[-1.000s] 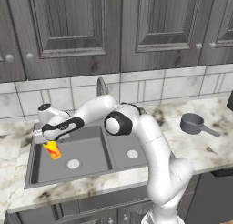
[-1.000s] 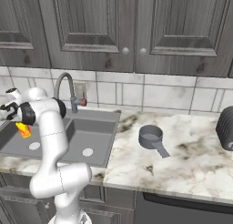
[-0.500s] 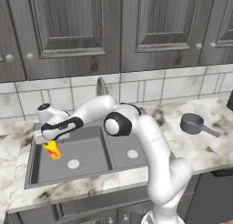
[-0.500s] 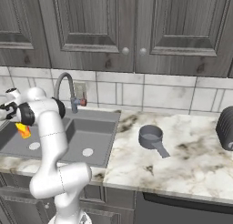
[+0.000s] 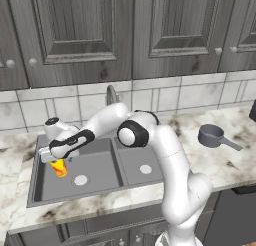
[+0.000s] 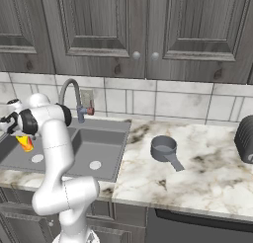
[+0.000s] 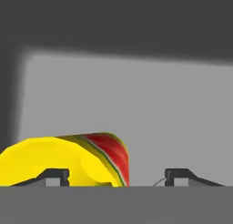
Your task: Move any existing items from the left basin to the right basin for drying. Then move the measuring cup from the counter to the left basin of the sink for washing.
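**Yellow cup in left basin: grasp in preparation, not confirmed**

The yellow cup (image 5: 59, 167) stands in the left basin (image 5: 95, 165), near the basin's left wall and just beside the pale drain (image 5: 80, 180). The gripper (image 5: 51, 157) is directly above it. In the hand view the cup (image 7: 68, 159) sits off-centre, with one fingertip over its open mouth and a clear gap to the other. The fingers are spread astride one side of the cup's rim; no contact on both sides is visible, so the cup is judged not yet pinched.

Assessment of the step in hand: the first part of the task, moving the cup to the right basin (image 5: 142, 162), is not yet done. A sound grasp calls for centring the hand over the cup before closing, since an off-centre closure may push or tip it against the basin wall. Once held, the cup needs lifting clear of the central divider before it is carried across and set down upright.

The measuring cup (image 5: 212, 136) rests on the counter (image 5: 220, 162), well apart from the sink (image 5: 35, 197), handle pointing away from it.

Count: one yellow cup, one measuring cup, two basins, two drains, one tap (image 6: 71, 96), one arm with one gripper.
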You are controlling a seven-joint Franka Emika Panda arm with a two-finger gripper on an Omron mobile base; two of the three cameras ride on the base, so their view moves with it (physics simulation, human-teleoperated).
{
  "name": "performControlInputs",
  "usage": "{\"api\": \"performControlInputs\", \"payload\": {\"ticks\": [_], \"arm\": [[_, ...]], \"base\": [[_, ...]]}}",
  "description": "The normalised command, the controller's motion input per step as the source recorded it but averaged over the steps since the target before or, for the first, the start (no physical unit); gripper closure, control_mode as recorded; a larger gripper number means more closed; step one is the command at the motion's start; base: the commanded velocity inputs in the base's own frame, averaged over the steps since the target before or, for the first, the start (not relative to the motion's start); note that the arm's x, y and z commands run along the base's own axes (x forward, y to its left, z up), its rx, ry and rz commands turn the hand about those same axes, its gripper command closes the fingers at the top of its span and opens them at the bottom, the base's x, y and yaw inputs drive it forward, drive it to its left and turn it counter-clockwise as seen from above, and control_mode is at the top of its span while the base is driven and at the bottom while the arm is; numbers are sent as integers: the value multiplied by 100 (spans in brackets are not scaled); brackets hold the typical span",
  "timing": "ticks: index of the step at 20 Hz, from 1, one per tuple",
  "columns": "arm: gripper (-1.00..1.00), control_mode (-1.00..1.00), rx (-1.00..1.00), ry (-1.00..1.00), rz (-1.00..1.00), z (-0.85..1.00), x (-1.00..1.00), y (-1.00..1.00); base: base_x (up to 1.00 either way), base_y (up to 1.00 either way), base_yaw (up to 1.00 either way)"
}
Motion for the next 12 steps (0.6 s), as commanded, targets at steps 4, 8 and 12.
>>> {"api": "performControlInputs", "payload": {"ticks": [4,8,12], "arm": [[100,-100,0,3,0,-19,0,0],[100,-100,0,4,0,-9,0,0],[100,-100,0,0,0,0,-7,0]], "base": [[0,0,0],[0,0,0],[0,0,0]]}}
